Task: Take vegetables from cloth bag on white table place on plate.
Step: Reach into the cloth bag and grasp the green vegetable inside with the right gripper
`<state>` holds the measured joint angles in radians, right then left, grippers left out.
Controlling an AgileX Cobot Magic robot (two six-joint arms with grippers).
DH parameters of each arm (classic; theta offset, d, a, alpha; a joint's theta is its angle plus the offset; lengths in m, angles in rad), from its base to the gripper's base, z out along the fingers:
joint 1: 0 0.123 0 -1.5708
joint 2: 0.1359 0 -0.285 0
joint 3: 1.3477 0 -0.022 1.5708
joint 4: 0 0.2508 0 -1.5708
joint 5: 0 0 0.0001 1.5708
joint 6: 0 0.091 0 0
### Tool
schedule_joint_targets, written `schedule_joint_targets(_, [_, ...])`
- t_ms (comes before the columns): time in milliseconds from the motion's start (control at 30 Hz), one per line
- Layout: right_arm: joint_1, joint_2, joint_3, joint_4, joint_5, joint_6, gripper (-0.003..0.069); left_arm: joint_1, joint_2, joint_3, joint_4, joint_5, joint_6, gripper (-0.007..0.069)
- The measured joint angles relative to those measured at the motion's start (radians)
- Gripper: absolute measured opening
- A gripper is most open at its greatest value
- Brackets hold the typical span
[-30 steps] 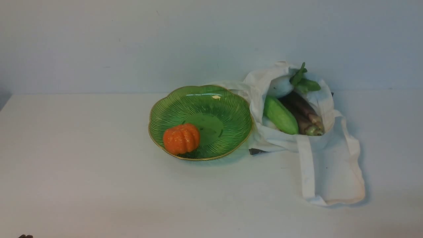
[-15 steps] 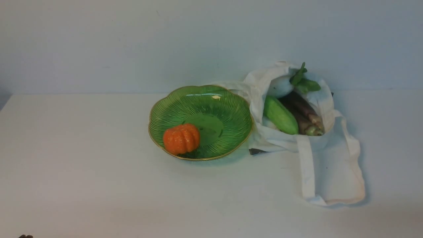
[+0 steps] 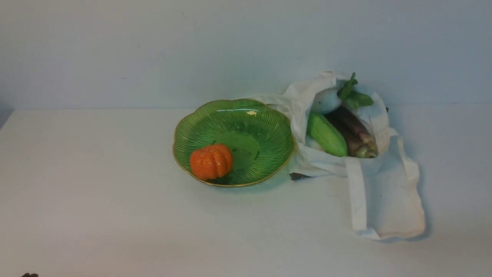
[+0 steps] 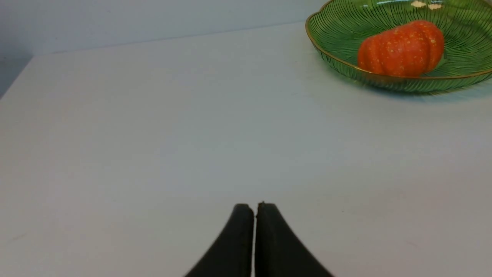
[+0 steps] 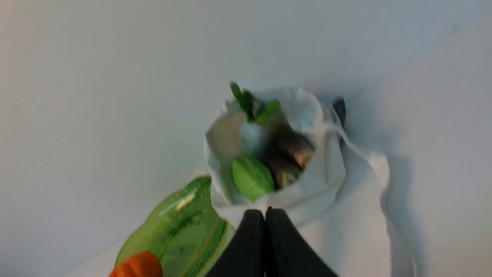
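Observation:
The off-white cloth bag [image 3: 378, 192] lies open on the white table [image 3: 96, 200], right of the green plate [image 3: 265, 127]. In its mouth lie a light green gourd [image 3: 326, 134], dark purple eggplants [image 3: 351, 127] and a white radish with green leaves [image 3: 326, 100]. The bag also shows in the right wrist view [image 5: 326, 169] with the gourd [image 5: 251, 177]. My left gripper [image 4: 255, 206] is shut and empty, low over bare table, well short of the plate [image 4: 342, 34]. My right gripper [image 5: 265, 211] is shut and empty, raised in front of the bag's mouth. Neither gripper shows in the front view.
An orange ribbed pumpkin [image 3: 211, 161] sits in the plate's near left part, also in the left wrist view [image 4: 401, 48]. A small dark object [image 3: 299, 176] pokes out under the bag. The bag's straps [image 3: 357, 196] trail toward the front. A grey wall stands behind the table.

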<state>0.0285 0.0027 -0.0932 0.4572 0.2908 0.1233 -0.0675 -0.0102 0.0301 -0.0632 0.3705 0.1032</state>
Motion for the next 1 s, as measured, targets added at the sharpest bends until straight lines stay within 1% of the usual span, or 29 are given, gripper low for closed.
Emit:
schedule_joint_targets(100, [0.000, 0.068, -0.077, -0.045, -0.030, -0.040, -0.0015, 0.000, 0.000, 0.000, 0.000, 0.000, 0.000, -0.0005])
schedule_joint_targets(133, [0.000, 0.140, -0.125, -0.072, -0.032, -0.058, -0.0015, 0.000, 0.000, 0.000, 0.000, 0.000, 0.000, -0.0005])
schedule_joint_targets(167, [0.000, 0.160, -0.137, -0.082, -0.032, -0.061, -0.0015, 0.000, 0.000, 0.000, 0.000, 0.000, 0.000, -0.0005])
schedule_joint_targets(200, [0.000, 0.265, -0.189, -0.108, -0.018, -0.074, -0.0015, 0.000, 0.000, 0.000, 0.000, 0.000, 0.000, -0.0005])
schedule_joint_targets(233, [0.000, 0.317, -0.218, -0.116, 0.000, -0.079, -0.0015, 0.000, 0.000, 0.000, 0.000, 0.000, 0.000, -0.0005])
schedule_joint_targets(267, [0.000, 0.330, -0.218, -0.116, 0.004, -0.079, -0.0015, 0.000, 0.000, 0.000, 0.000, 0.000, 0.000, -0.0005])
schedule_joint_targets(300, [0.000, 0.400, -0.247, -0.118, 0.022, -0.082, -0.0015, 0.000, 0.000, 0.000, 0.000, 0.000, 0.000, -0.0005])
schedule_joint_targets(333, [0.000, 0.547, -0.305, -0.113, 0.080, -0.083, -0.0015, 0.000, 0.000, 0.000, 0.000, 0.000, 0.000, -0.0005])
schedule_joint_targets(400, [0.000, 0.655, -0.345, -0.103, 0.116, -0.086, -0.0015, 0.000, 0.000, 0.000, 0.000, 0.000, 0.000, -0.0005])
schedule_joint_targets(433, [0.000, 0.748, -0.382, -0.090, 0.143, -0.092, -0.0015, 0.000, 0.000, 0.000, 0.000, 0.000, 0.000, -0.0005])
schedule_joint_targets(467, [0.000, 0.748, -0.382, -0.090, 0.143, -0.092, -0.0015, 0.000, 0.000, 0.000, 0.000, 0.000, 0.000, -0.0005])
schedule_joint_targets(500, [0.002, 0.902, -0.449, -0.068, 0.176, -0.123, -0.0013, 0.000, 0.000, 0.000, 0.000, 0.000, 0.000, -0.0005])
schedule_joint_targets(533, [0.002, 0.917, -0.456, -0.068, 0.179, -0.123, -0.0013, 0.000, 0.000, 0.000, 0.000, 0.000, 0.000, -0.0005])
schedule_joint_targets(600, [0.031, 1.091, -0.544, -0.048, 0.192, -0.188, -0.0010, 0.000, 0.000, 0.000, 0.000, 0.000, 0.000, -0.0005])
schedule_joint_targets(733, [0.120, 1.334, -0.698, -0.035, 0.194, -0.268, -0.0001, 0.000, 0.000, 0.000, 0.000, 0.000, 0.000, -0.0005])
schedule_joint_targets(867, [0.200, 1.554, -0.882, -0.086, 0.204, -0.298, 0.0041, 0.000, 0.000, 0.000, 0.000, 0.000, 0.000, -0.0005])
schedule_joint_targets(1000, [0.215, 1.726, -1.078, -0.153, 0.269, -0.309, 0.0130, 0.000, 0.000, 0.000, 0.000, 0.000, 0.000, -0.0005])
